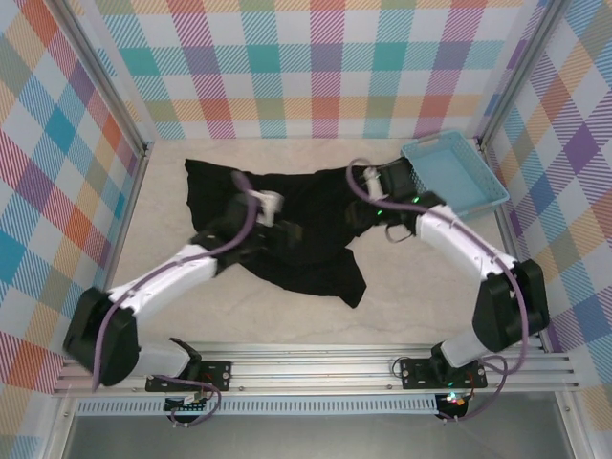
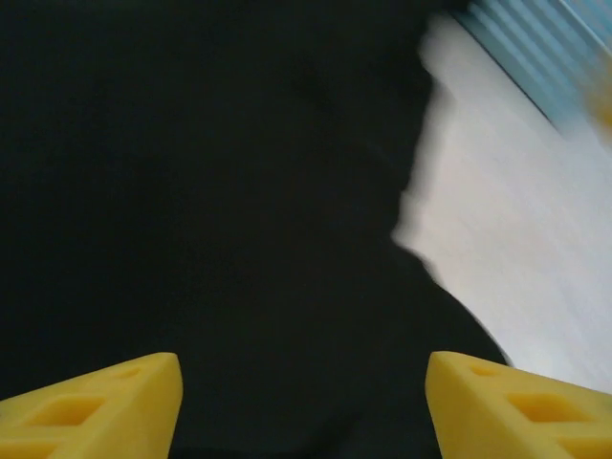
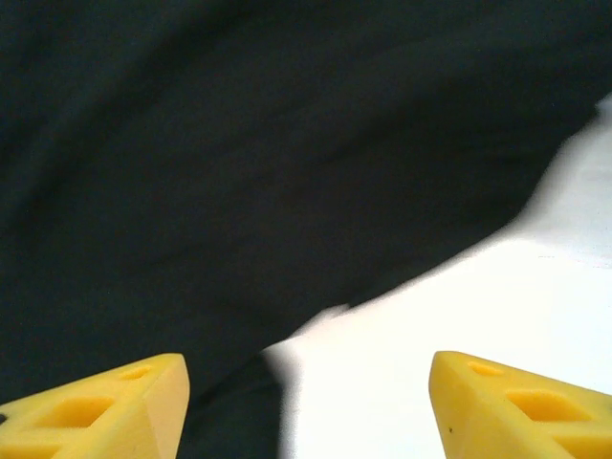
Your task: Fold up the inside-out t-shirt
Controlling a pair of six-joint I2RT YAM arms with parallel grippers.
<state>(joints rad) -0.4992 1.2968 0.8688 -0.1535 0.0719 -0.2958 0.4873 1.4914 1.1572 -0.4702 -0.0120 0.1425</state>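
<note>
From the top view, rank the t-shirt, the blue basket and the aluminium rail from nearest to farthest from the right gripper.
1. t-shirt: directly beneath the right gripper, spread across mid-table.
2. blue basket: off to the right, in the far right corner.
3. aluminium rail: along the table's near edge, where the arm bases are bolted.

From above and behind the arm bases, looks steeply down on the whole table (image 1: 411,306) and shirt (image 1: 316,258). From the left wrist, peers close over the shirt past yellow fingertips (image 2: 105,402) toward the basket (image 2: 521,43). From the right wrist, equally close, takes in shirt and bare table, as the others do.
</note>
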